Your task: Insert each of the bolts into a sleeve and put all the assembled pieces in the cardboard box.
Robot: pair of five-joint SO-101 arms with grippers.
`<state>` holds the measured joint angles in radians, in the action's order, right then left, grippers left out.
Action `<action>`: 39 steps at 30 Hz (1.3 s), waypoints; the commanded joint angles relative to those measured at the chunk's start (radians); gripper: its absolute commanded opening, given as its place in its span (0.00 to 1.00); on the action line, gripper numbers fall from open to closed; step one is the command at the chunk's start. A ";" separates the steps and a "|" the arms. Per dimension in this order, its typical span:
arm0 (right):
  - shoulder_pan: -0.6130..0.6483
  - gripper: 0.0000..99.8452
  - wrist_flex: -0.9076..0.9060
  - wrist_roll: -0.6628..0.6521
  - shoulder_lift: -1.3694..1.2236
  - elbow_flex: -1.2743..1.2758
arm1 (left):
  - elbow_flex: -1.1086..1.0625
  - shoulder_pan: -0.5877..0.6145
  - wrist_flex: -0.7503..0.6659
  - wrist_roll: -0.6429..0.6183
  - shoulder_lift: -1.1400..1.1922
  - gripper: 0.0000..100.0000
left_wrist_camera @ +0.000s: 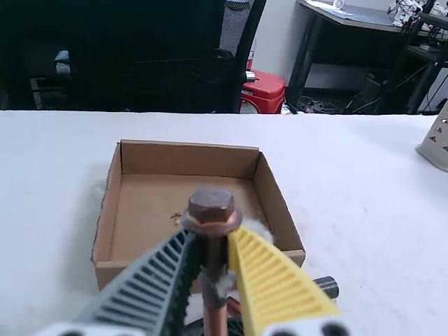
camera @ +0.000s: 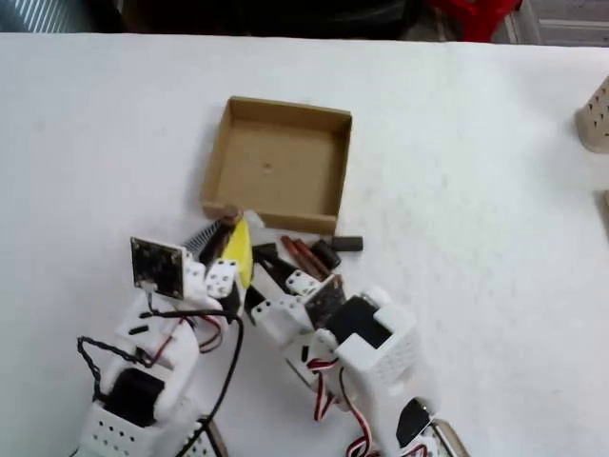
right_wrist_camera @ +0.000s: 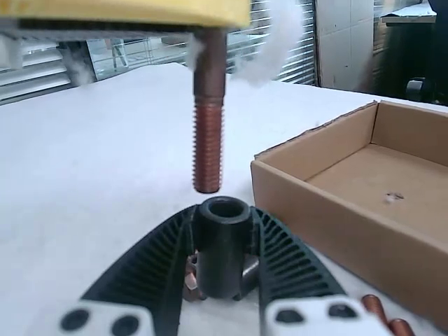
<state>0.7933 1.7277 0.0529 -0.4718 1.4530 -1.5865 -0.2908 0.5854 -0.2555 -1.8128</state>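
Note:
My left gripper [left_wrist_camera: 210,241], with one grey and one yellow finger, is shut on a copper bolt [left_wrist_camera: 212,210], held upright with its hex head on top. In the right wrist view the bolt [right_wrist_camera: 208,140] hangs thread-down, its tip just above the open top of a black sleeve [right_wrist_camera: 222,245]. My right gripper [right_wrist_camera: 222,224], with black fingers, is shut on that sleeve and holds it upright. Both grippers meet right in front of the cardboard box [camera: 285,112], the left gripper [camera: 228,233] above the right gripper [camera: 266,259]. The box [left_wrist_camera: 189,159] holds no pieces.
Loose copper bolts [camera: 304,255] and two black sleeves [camera: 347,244] lie on the white table by the box's near right corner, beside my right gripper. A pale perforated object [camera: 595,119] stands at the far right edge.

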 commanded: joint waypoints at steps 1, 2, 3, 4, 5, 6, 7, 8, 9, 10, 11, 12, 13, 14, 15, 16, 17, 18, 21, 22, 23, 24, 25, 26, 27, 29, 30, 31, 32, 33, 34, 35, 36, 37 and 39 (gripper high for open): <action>-0.002 0.02 0.022 -0.017 0.005 0.002 | 0.014 0.001 0.003 0.009 -0.018 0.02; -0.002 0.02 0.022 -0.017 0.005 0.002 | 0.011 0.001 0.003 0.009 -0.018 0.02; -0.002 0.02 0.022 -0.017 0.005 0.002 | 0.009 0.001 0.003 0.009 -0.018 0.02; -0.002 0.02 0.022 -0.017 0.005 0.002 | 0.008 0.001 0.005 0.009 -0.018 0.02; -0.002 0.02 0.022 -0.017 0.005 0.002 | 0.008 0.001 0.009 0.009 -0.018 0.02; -0.002 0.02 0.022 -0.017 0.005 0.002 | 0.008 -0.001 0.023 0.009 -0.018 0.02; -0.002 0.02 0.022 -0.017 0.005 0.002 | 0.008 -0.004 0.032 0.009 -0.018 0.02; -0.002 0.02 0.022 -0.017 0.005 0.002 | 0.008 -0.016 0.040 0.009 -0.018 0.02; -0.002 0.02 0.022 -0.017 0.005 0.002 | 0.008 -0.028 0.052 0.009 -0.018 0.02; -0.002 0.02 0.022 -0.017 0.005 0.002 | 0.008 -0.041 0.063 0.009 -0.018 0.02; -0.002 0.02 0.022 -0.017 0.005 0.002 | 0.008 -0.054 0.068 0.009 -0.018 0.02; -0.002 0.02 0.022 -0.017 0.005 0.002 | 0.008 -0.067 0.074 0.009 -0.018 0.02; -0.002 0.02 0.022 -0.017 0.005 0.002 | 0.008 -0.071 0.075 0.009 -0.018 0.02; -0.002 0.02 0.022 -0.017 0.005 0.002 | 0.008 -0.071 0.075 0.009 -0.018 0.02; -0.002 0.02 0.022 -0.017 0.005 0.002 | 0.008 -0.068 0.075 0.009 -0.018 0.02; -0.002 0.02 0.022 -0.017 0.005 0.002 | 0.008 -0.068 0.074 0.009 -0.018 0.02; -0.002 0.02 0.022 -0.017 0.005 0.002 | 0.006 -0.068 0.074 0.009 -0.018 0.02; -0.002 0.02 0.022 -0.017 0.005 0.002 | -0.003 -0.067 0.068 0.009 -0.018 0.02; -0.002 0.02 0.022 -0.017 0.005 0.002 | -0.018 -0.065 0.031 0.011 -0.018 0.02; -0.002 0.02 0.022 -0.017 0.005 0.002 | -0.018 -0.064 0.012 0.011 -0.018 0.02; -0.002 0.02 0.022 -0.017 0.005 0.002 | -0.018 -0.053 -0.005 0.011 -0.018 0.02; -0.002 0.02 0.022 -0.017 0.005 0.002 | -0.018 -0.041 -0.025 0.011 -0.018 0.02; -0.002 0.02 0.022 -0.017 0.005 0.002 | -0.018 -0.030 -0.044 0.011 -0.018 0.02; -0.002 0.02 0.022 -0.017 0.005 0.002 | -0.020 -0.019 -0.055 0.012 -0.018 0.02; -0.002 0.02 0.022 -0.017 0.005 0.002 | -0.020 -0.010 -0.063 0.021 -0.018 0.02; -0.002 0.02 0.022 -0.017 0.005 0.002 | -0.020 -0.002 -0.064 0.060 -0.018 0.02; -0.002 0.02 0.022 -0.017 0.005 0.002 | -0.020 -0.002 -0.064 0.071 -0.018 0.02; -0.002 0.02 0.022 -0.017 0.005 0.002 | -0.020 -0.002 -0.064 0.075 -0.018 0.02; -0.002 0.02 0.022 -0.017 0.005 0.002 | -0.021 -0.005 -0.064 0.075 -0.018 0.02; -0.002 0.02 0.022 -0.017 0.005 0.002 | -0.023 -0.007 -0.066 0.078 -0.018 0.02; -0.002 0.02 0.022 -0.017 0.005 0.002 | -0.034 -0.005 -0.083 0.080 -0.018 0.02; -0.002 0.02 0.022 -0.017 0.005 0.002 | -0.051 -0.002 -0.110 0.080 -0.018 0.02; -0.002 0.02 0.022 -0.017 0.005 0.002 | -0.072 -0.002 -0.141 0.081 -0.018 0.02; -0.002 0.02 0.022 -0.017 0.005 0.002 | -0.097 -0.002 -0.170 0.081 -0.018 0.02; -0.002 0.02 0.022 -0.017 0.005 0.002 | -0.107 -0.002 -0.176 0.081 -0.015 0.02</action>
<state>0.7933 1.7277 0.0529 -0.4718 1.4530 -1.6893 -0.2984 0.4795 -0.1818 -1.8128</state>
